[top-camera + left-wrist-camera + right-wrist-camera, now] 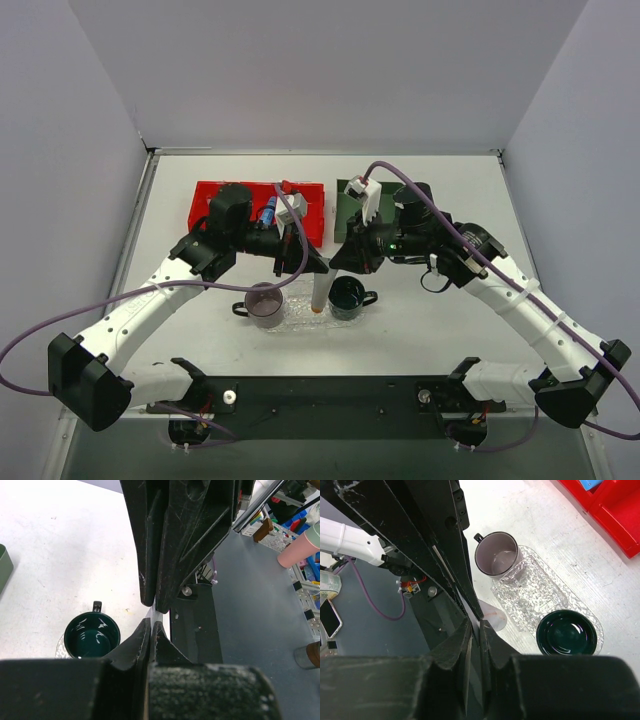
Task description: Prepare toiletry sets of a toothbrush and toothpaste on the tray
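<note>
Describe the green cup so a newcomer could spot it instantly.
On the white table lies a clear, bumpy tray with a cup at each end. The green cup stands at the right end. It is dark, glossy green with its handle pointing right, while the purple cup at the left end is pale greyish.

Top view high, looking down on table (420, 340), 2 wrist views close, sharing tray (530, 587) and green cup (92, 636)
</note>
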